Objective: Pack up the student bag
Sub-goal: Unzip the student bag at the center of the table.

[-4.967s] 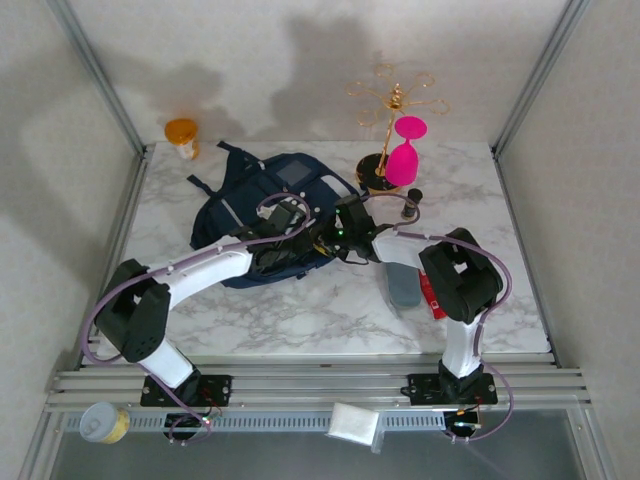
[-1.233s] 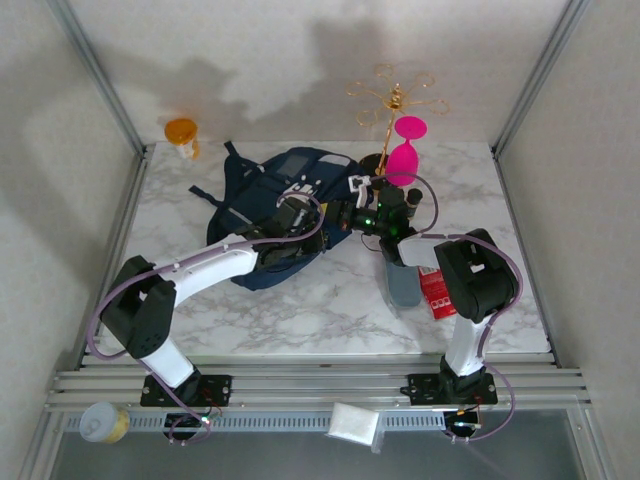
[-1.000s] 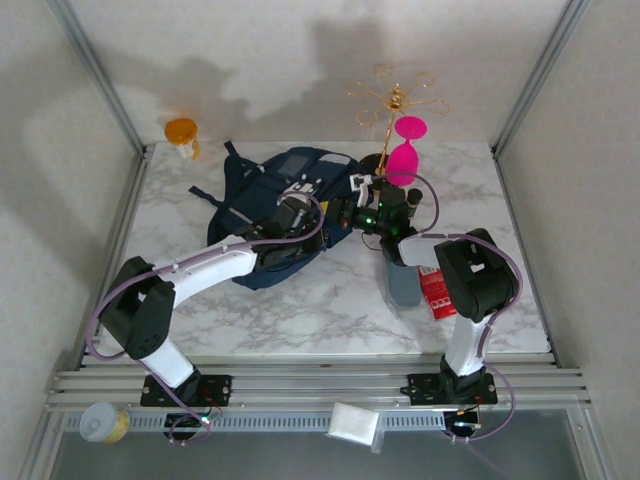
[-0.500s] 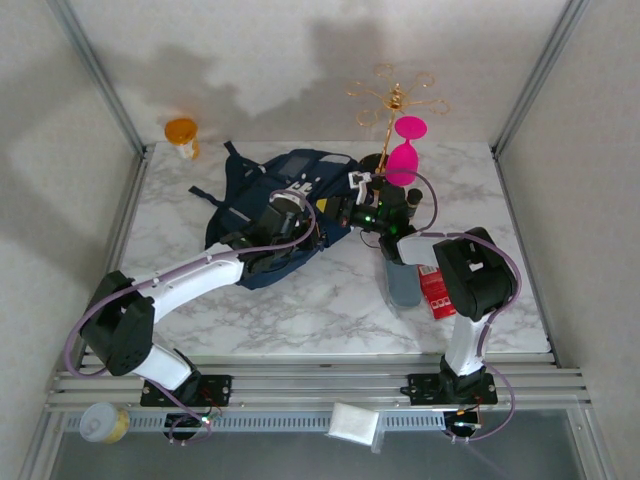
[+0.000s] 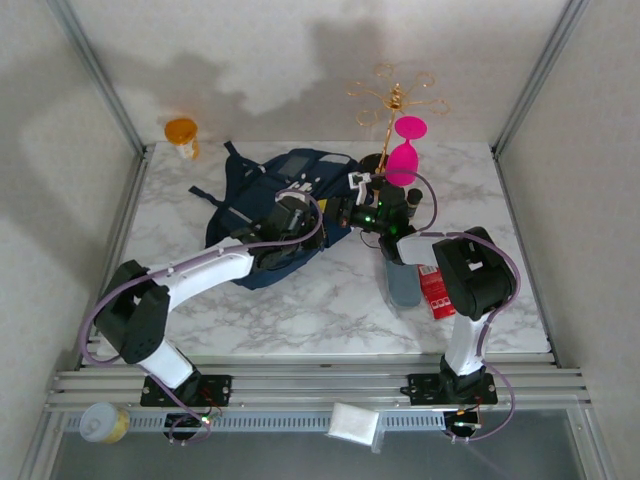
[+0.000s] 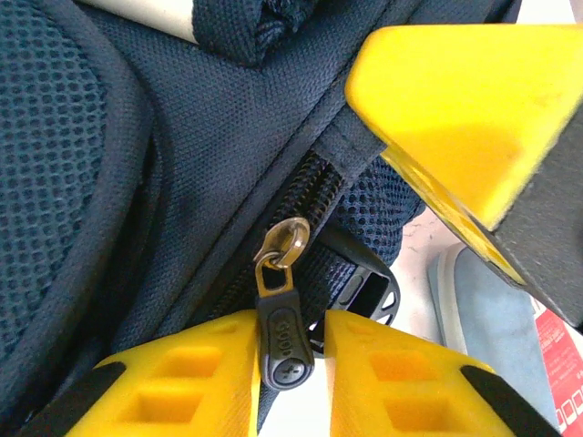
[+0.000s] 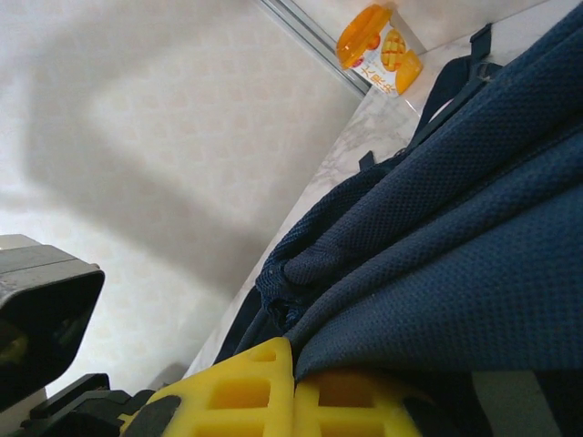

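Here, left jaws slightly apart around rubbery zipper pull (image 6: pixel 284 339); right jaws clamped on woven navy student bag (image 7: pixel 474 228)

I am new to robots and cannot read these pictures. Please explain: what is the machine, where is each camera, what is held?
Two robot arms stand at the near edge of a marble table, each ending in a two-finger gripper. The wide picture comes from a camera above and behind them; the close ones come from cameras on the wrists. On the table: a navy student bag, an orange cup, a pink glass by a gold stand, a red box. The left gripper straddles the bag's zipper pull; whether it pinches it is unclear. The right gripper is shut and seems to pinch the bag's fabric.
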You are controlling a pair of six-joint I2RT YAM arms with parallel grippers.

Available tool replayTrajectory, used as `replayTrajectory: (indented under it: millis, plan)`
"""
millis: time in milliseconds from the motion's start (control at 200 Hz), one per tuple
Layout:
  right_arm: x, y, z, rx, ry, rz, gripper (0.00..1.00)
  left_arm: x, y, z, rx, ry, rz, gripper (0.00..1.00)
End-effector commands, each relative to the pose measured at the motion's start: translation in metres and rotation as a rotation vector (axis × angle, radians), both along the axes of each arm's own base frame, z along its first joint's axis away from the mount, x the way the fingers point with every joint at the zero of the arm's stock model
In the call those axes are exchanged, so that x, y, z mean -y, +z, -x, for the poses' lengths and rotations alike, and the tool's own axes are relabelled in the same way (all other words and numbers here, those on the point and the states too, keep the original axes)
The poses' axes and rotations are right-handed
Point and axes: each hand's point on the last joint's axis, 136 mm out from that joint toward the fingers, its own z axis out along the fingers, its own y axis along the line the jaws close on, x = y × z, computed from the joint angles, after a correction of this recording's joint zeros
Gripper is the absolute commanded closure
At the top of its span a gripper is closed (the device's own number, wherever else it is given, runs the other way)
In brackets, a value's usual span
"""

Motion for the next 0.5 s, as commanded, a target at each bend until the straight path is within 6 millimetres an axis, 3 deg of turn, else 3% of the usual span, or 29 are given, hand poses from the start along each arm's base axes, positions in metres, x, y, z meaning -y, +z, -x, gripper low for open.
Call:
replayTrajectory:
  millis: [0,280,401,496]
  plan:
    - [-0.007,0.067,0.002,0.221,0.033,-0.108,1.0,0.005,0.011,-0.017,0.044,0.033,0.026,0.76]
    - [-0.006,0.06,-0.001,0.191,0.018,-0.103,1.0,-0.006,0.034,-0.02,0.128,0.107,0.08,0.92]
    - [-0.001,0.055,-0.008,0.152,-0.016,-0.086,1.0,-0.016,0.033,-0.012,0.111,0.11,0.044,1.0]
    - [0.002,0.054,-0.014,0.117,-0.029,-0.078,1.0,-0.024,0.027,0.001,0.075,0.093,0.013,1.0]
